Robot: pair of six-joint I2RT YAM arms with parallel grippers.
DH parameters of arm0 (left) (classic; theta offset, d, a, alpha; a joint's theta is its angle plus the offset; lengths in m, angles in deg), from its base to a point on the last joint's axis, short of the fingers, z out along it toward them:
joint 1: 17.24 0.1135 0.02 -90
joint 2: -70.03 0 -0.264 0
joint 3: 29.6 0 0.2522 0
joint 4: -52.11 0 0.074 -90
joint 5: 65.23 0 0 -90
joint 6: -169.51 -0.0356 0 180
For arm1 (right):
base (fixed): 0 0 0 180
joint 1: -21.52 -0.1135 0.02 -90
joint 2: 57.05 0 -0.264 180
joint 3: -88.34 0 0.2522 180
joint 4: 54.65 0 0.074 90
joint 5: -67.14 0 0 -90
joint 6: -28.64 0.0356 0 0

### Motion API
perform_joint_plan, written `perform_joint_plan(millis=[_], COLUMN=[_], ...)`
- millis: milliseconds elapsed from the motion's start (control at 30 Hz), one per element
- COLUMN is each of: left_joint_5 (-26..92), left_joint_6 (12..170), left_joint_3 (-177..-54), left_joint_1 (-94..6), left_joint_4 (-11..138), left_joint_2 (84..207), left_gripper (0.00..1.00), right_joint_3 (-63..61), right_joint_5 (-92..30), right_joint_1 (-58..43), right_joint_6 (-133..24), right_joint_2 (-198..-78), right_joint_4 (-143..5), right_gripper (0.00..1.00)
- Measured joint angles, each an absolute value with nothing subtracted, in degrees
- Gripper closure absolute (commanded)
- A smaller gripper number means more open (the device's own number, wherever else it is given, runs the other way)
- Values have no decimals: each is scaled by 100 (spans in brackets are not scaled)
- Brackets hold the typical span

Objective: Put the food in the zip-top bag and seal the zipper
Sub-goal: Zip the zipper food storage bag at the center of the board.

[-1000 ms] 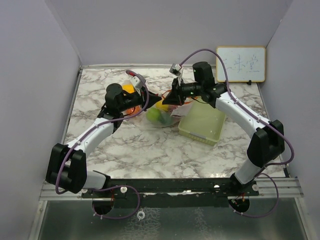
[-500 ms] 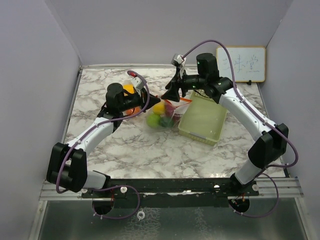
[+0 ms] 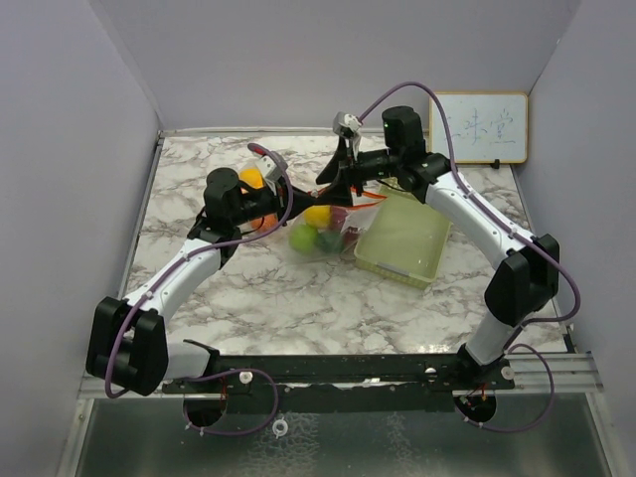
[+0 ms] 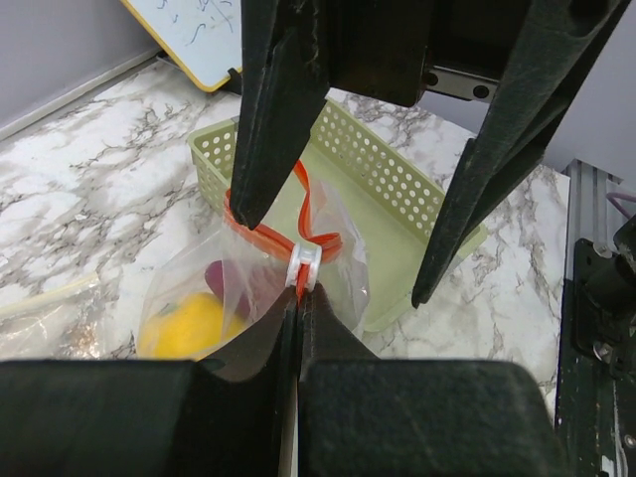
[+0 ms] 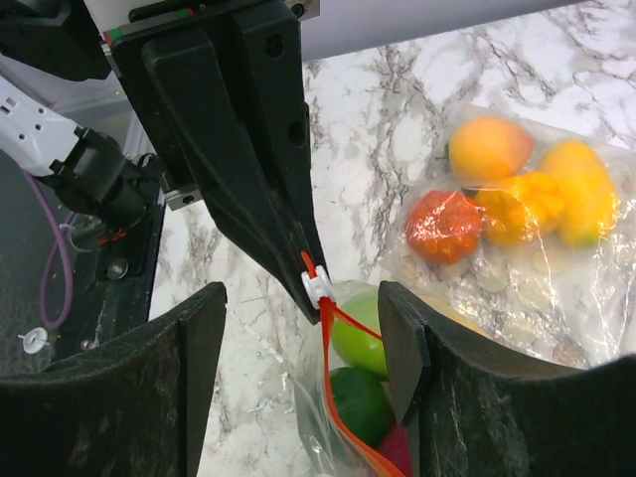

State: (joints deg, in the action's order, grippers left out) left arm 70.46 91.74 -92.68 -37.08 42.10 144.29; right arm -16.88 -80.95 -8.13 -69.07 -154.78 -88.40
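The food (image 4: 189, 323), yellow, green and dark red toy fruit, sits inside the bag (image 4: 184, 273), which slumps on the table (image 3: 248, 288) just beside the basket (image 4: 383, 169); the bag's orange zip strip is held up at one end, where the white slider (image 4: 303, 266) sits. The left claw (image 4: 298, 303) has just closed and is now pinched on the strip right under the slider; the right claw (image 4: 331, 260), shut at the bag's mouth a moment ago, has sprung apart and pulled back a little, so it now grips nothing and its fingers stand to either side of the slider. The hold has passed from right to left. The strip beyond the slider seems to loop open, so the seal looks unfinished; the freed right claw is probably what must draw the slider along. Another bag (image 5: 517, 189) of orange fruit lies apart.
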Motion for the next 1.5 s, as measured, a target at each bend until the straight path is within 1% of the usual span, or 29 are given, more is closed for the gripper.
perform_joint_plan(millis=[100,133,200,267,433,533,633,767,867,967,1233,1367,1500], left_joint_5=[7051,7053,7053,7055,7055,7055,7066,7084,7097,7129,7145,7127,7123], left_joint_6=[9174,9174,9176,9176,9174,9174,9174,9178,9180,9180,9154,9139,9189], left_joint_3=[-9220,-9211,-9193,-9182,-9182,-9182,-9182,-9182,-9182,-9182,-9237,-9252,-9252], left_joint_1=[-3708,-3708,-3706,-3706,-3684,-3684,-3684,-3684,-3684,-3684,-3658,-3467,-3083], left_joint_4=[4212,4214,4221,4221,4221,4221,4273,4286,4284,4291,4391,4496,4433], left_joint_2=[14383,14383,14381,14381,14381,14383,14392,14414,14442,14464,14523,14536,14536], left_gripper=[100,100,100,100,100,100,100,100,100,100,100,100,100], right_joint_3=[-1686,-1686,-1686,-1686,-1594,-1448,-1371,-1362,-1362,-1362,-1362,-1242,-838], right_joint_5=[-8234,-8276,-8320,-8385,-8519,-8538,-8538,-8534,-8532,-8532,-8409,-7946,-7310], right_joint_1=[-810,-810,-810,-813,-810,-810,-810,-810,-810,-804,-799,-808,-668], right_joint_6=[-6940,-6948,-6962,-6959,-6907,-6896,-6894,-6872,-6846,-6782,-6824,-6931,-6966], right_joint_2=[-15579,-15598,-15605,-15605,-15605,-15605,-15611,-15651,-15697,-15749,-15782,-15708,-15443], right_joint_4=[-8715,-8652,-8567,-8475,-8294,-8263,-8248,-8195,-8145,-8092,-8092,-8162,-8204], right_gripper=[40,42,53,57,57,59,63,75,91,97,98,98,98])
